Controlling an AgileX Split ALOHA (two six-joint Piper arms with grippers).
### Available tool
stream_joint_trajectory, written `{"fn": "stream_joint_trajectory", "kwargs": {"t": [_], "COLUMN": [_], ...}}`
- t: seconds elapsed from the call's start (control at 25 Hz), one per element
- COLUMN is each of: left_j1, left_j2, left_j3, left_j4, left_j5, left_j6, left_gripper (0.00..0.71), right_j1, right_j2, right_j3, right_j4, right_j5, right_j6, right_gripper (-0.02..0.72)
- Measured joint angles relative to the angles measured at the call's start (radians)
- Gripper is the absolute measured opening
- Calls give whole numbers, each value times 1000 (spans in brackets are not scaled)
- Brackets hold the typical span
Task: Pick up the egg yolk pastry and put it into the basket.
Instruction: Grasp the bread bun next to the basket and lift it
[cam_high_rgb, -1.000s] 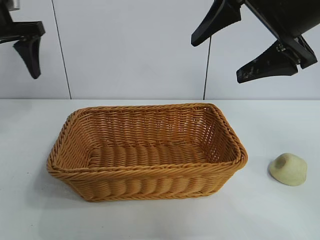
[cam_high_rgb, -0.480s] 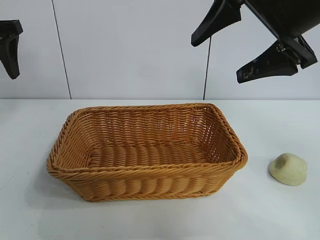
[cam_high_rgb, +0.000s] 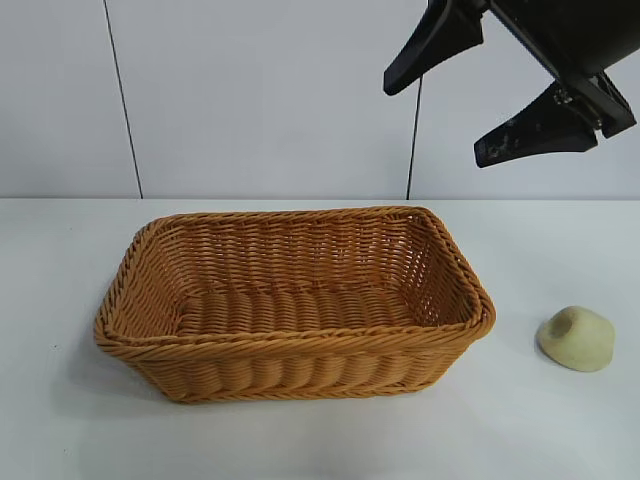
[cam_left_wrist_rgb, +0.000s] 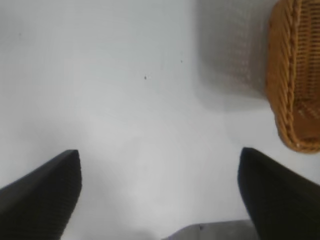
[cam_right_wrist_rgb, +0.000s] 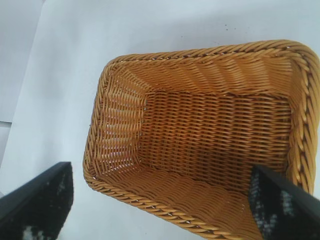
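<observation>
Egg yolk pastry (cam_high_rgb: 577, 338) unmoved — left claw (cam_left_wrist_rgb: 159, 192) apparently withdrawn from exterior view.

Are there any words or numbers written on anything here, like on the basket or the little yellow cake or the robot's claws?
None can be read.
Basket: plain woven wicker, no label.
Egg yolk pastry: plain, no markings.
Right gripper: some pale flecks on one black finger, too blurred to tell whether they are writing.
Left gripper: black fingers, no text.
Table and wall: no signs.
</observation>
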Motion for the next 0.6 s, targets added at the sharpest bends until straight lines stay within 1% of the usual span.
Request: {"fn": "stream_joint_trajectory", "kwargs": {"t": [0.28,0.44,0.6], "left_j1": [0,0,0], "left_j2": [-394,-635,-857], "left_j3": [323,510,629], "left_j4": [0,0,1], "left_j5": [-3,-76,-124], "left_j6": [2,2,2], "left_gripper": [611,611,611], "right_j1": [0,0,0], "right_j2": [0,0,0], "right_j3": [0,0,0], "right_j4": [0,0,0], "right_j5": [0,0,0], "right_j6": [0,0,0], "right_gripper": [678,678,678]}}
